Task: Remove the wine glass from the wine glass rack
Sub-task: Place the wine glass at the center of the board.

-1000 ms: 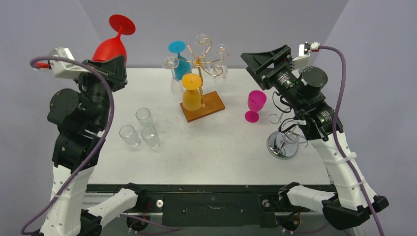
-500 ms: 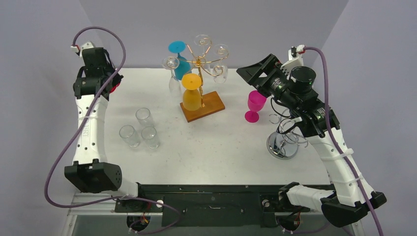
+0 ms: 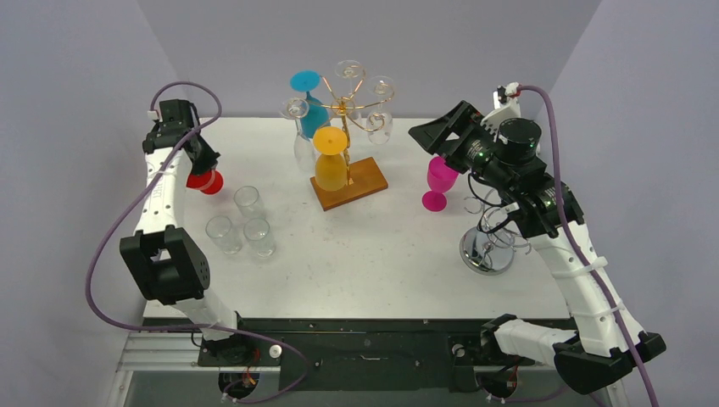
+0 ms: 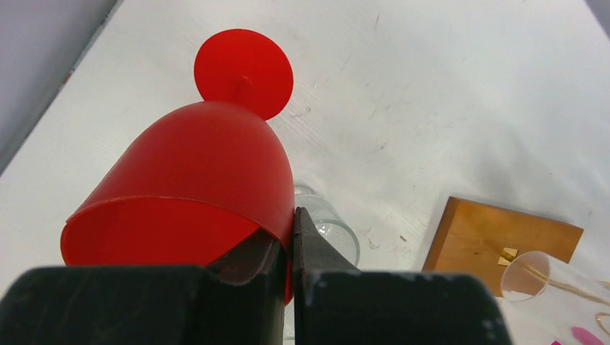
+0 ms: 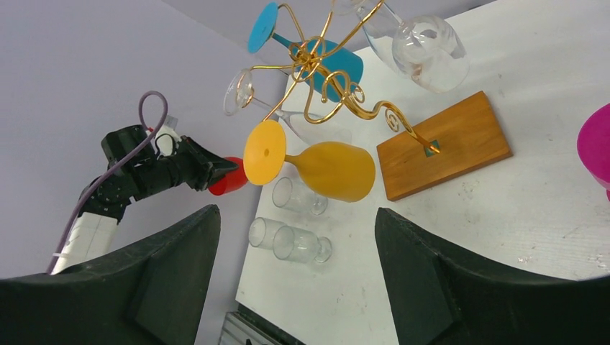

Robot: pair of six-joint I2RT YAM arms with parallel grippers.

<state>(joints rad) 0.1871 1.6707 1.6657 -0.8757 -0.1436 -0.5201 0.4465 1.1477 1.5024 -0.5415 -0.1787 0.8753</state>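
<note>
At far left, left gripper [image 4: 293, 215] pinches the red wine glass [image 4: 194, 165]; right gripper [image 5: 296, 210] gapes empty.

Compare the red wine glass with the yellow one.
The red glass is pinched by its rim in the left gripper, foot downward; the yellow glass hangs foot-up on the gold rack. Red is off the rack; yellow is on it. Both are opaque stemmed glasses.

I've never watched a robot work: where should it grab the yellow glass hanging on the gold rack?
Likely by the bowl of the yellow glass, coming from the near side. It hangs upside down, foot hooked in a spiral of the gold rack, so the bowl is the free part.
</note>
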